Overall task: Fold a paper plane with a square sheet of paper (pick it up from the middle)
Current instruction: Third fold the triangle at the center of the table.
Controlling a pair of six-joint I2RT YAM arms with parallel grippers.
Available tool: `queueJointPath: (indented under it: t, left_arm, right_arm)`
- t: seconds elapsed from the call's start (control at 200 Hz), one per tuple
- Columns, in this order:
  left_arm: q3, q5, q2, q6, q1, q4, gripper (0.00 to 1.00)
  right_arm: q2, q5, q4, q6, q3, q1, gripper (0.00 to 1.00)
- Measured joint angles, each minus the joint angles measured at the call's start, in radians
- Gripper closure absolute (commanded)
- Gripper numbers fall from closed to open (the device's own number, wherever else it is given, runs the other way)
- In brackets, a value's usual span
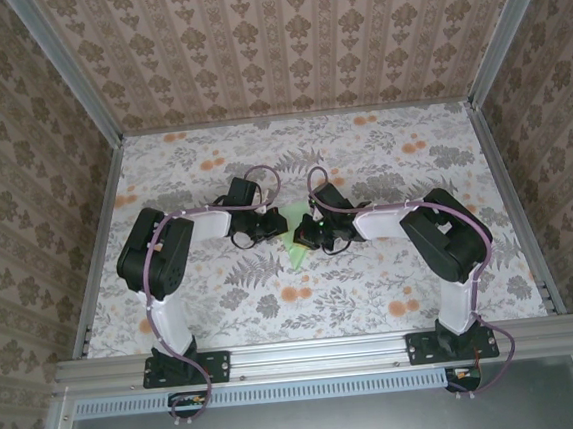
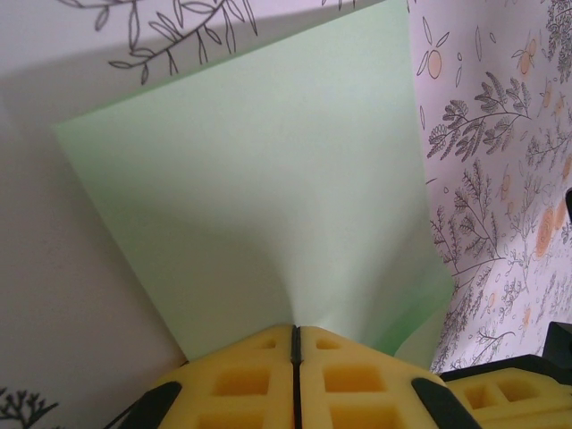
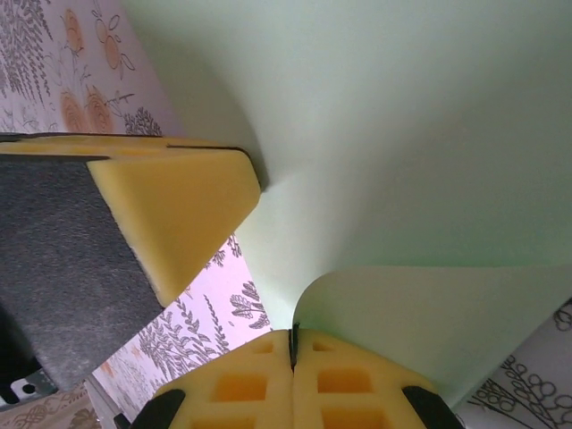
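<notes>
Early fold step, I'd say: square sheet of paper (image 2: 286, 179) sat mid-tablecloth (image 1: 383, 166), bowed up btwn the arms. Left gripper (image 2: 295, 332), at its 9 o'clock, was pinched tight on one edge; right gripper (image 3: 292, 335), at 3 o'clock, clamped a curled flap. Next prob. needs the flap laid over & creased w/o slipping

This is a purpose-built robot test cell, more lab than home. Aluminium frame rails (image 1: 318, 350) run along the bottom of the top view and up the corners. The left arm (image 1: 158, 261) and right arm (image 1: 449, 240) are bolted to the bottom rail. Patterned wallpaper panels (image 1: 282, 44) and a floral tablecloth (image 1: 403, 164) merely dress the enclosure.
</notes>
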Motion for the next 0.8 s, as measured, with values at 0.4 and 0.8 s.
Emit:
queueJointPath:
  t: [0.4, 0.8]
  left_arm:
    - [0.000, 0.000, 0.000, 0.000, 0.000, 0.000, 0.92]
    - [0.000, 0.000, 0.000, 0.000, 0.000, 0.000, 0.91]
  right_arm:
    - [0.013, 0.002, -0.008, -0.003, 0.003, 0.000, 0.95]
    - [0.022, 0.004, -0.011, -0.007, 0.003, 0.000, 0.94]
